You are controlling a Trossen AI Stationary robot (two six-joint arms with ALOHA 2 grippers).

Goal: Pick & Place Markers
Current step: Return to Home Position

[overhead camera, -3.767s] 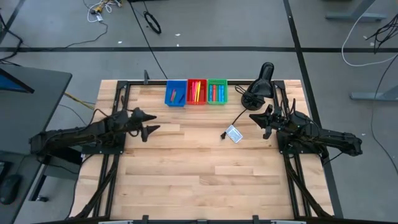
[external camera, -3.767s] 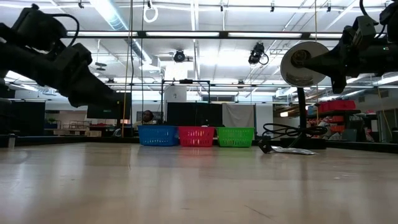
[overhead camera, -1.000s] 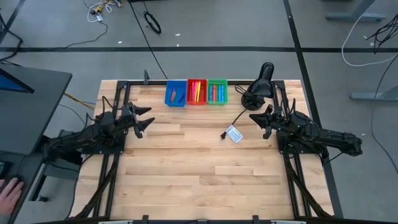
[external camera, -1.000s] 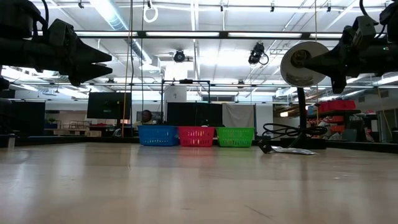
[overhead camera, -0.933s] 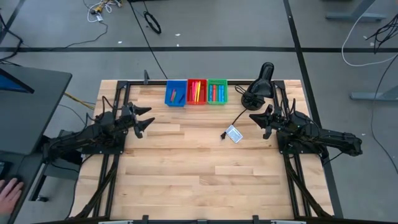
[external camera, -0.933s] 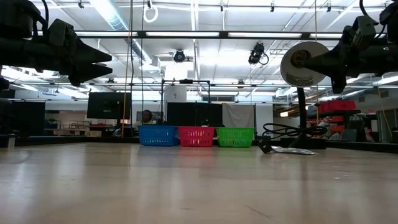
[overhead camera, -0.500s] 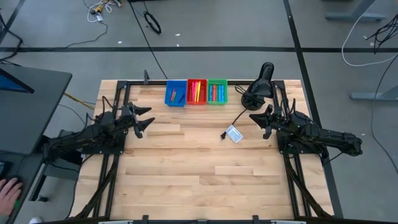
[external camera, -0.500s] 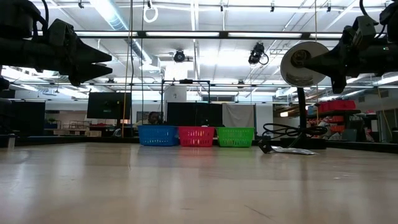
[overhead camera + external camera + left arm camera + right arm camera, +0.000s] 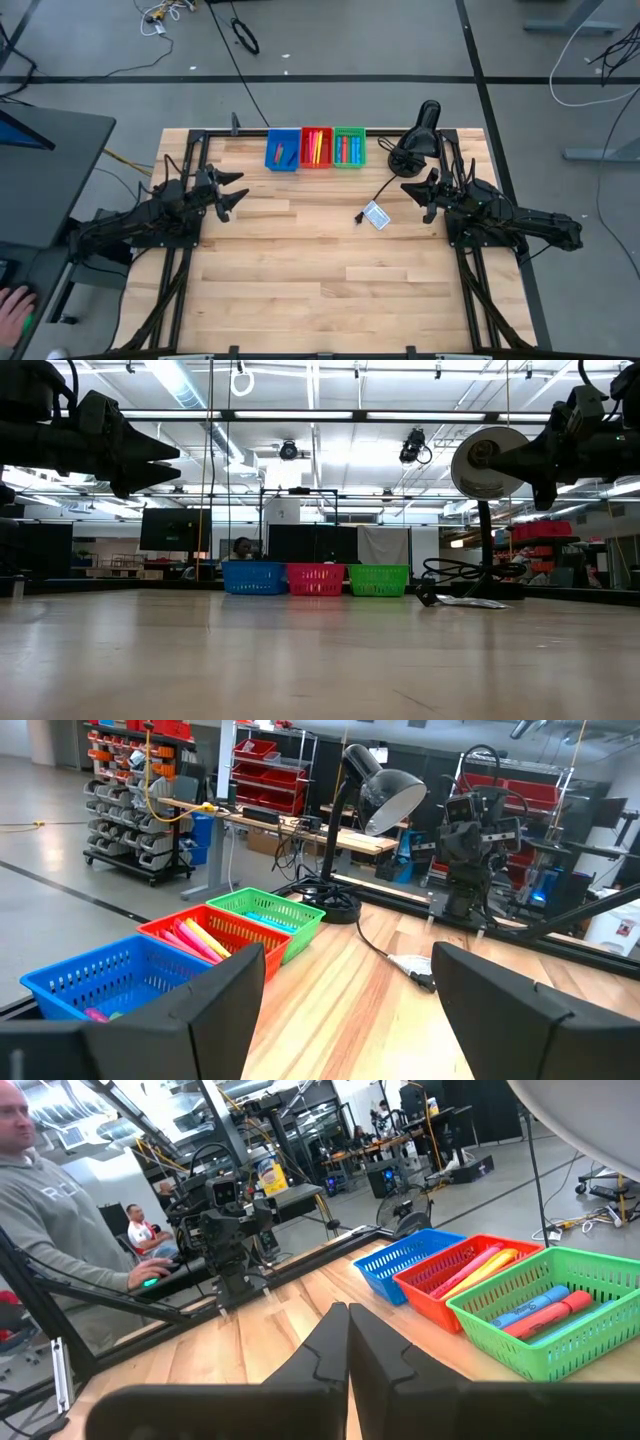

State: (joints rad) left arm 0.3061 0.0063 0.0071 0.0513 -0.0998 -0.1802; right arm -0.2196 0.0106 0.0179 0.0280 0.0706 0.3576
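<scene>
Now the left arm is held folded back along the 9 o'clock edge of the table [image 9: 330,280], with its forearm level above the wood. The left gripper [image 9: 238,188] is pointed toward 3 o'clock, its two fingers spread wide apart with nothing between them. The right arm is kept tucked at the 3 o'clock edge. The right gripper [image 9: 405,187] is aimed toward 9 o'clock, its fingers pressed together on nothing.

Compared with nearly four seconds ago, the left gripper has been drawn back toward 9 o'clock and raised from a downward tilt to level. Over the last second no shift in it can be made out. The right arm is found unchanged throughout.

The markers [image 9: 316,148] are seen inside three bins lined up side by side at the 12 o'clock edge. Yellow and pink ones are held in the red bin [image 9: 303,150] in the middle. Blue and red ones lie in the green bin [image 9: 363,148] on the 3 o'clock side. A pinkish one lies in the blue bin [image 9: 268,150] on the 9 o'clock side.

A black desk lamp [image 9: 425,120] is stood at about 1 o'clock, near the green bin. A small white-and-blue card [image 9: 376,215] is laid between the table's middle and the right gripper, and a dark cable [image 9: 380,190] is run from it toward the lamp's base. Off the table, near 8 o'clock, a person's hand [image 9: 12,312] is seen on a desk. In the right wrist view a person in a grey top [image 9: 60,1190] is seen beyond the left arm.
</scene>
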